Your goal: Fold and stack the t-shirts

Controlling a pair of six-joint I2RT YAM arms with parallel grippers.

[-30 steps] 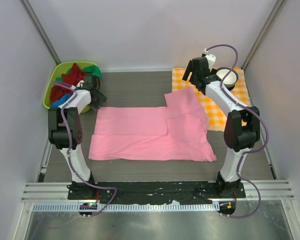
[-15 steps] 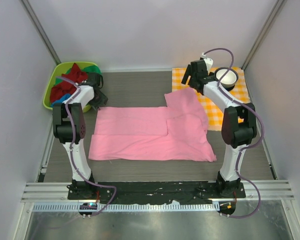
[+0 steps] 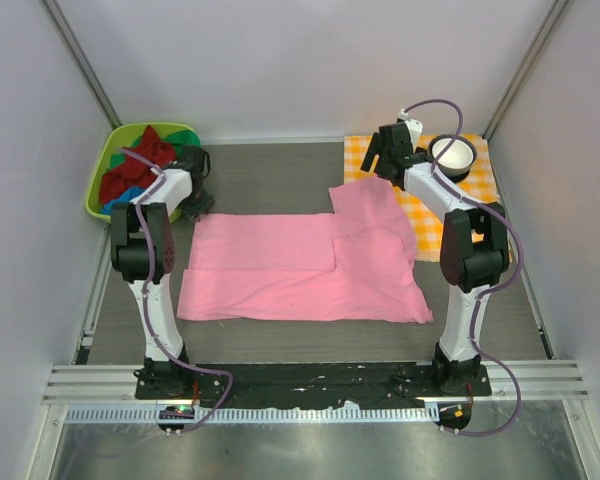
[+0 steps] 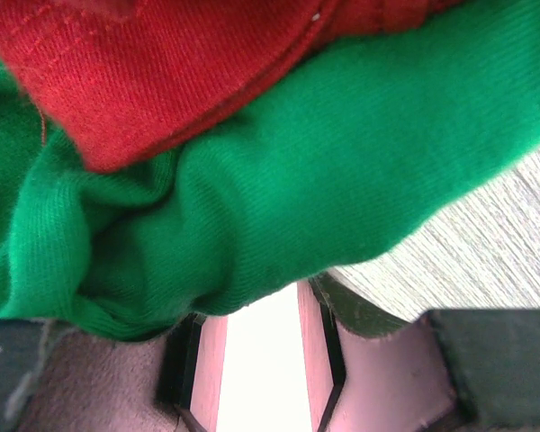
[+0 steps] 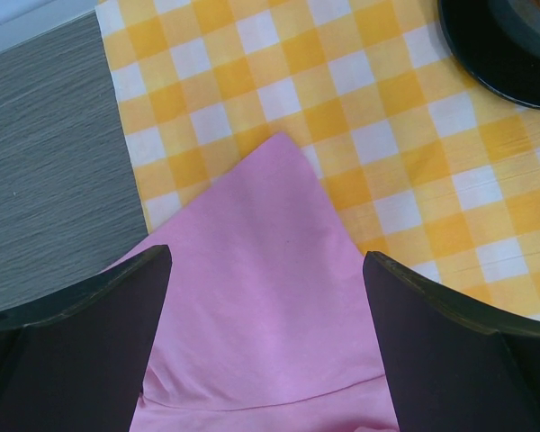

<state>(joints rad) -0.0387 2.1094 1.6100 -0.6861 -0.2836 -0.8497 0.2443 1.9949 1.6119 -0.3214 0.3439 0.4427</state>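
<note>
Folding the pink shirt [image 3: 300,265], spread mid-table: my right claw [image 5: 267,270] hangs wide over its far right corner on the checked cloth [image 5: 279,72]. Next I lower and pinch that corner. My left claw [image 3: 193,170] is at the pink shirt's far left corner, beside the basket [image 3: 98,195]; I cannot tell whether it grips.

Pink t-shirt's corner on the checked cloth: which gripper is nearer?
Right. The right gripper hovers over that corner; the left gripper is across the table, at the pink shirt's far left corner.
</note>
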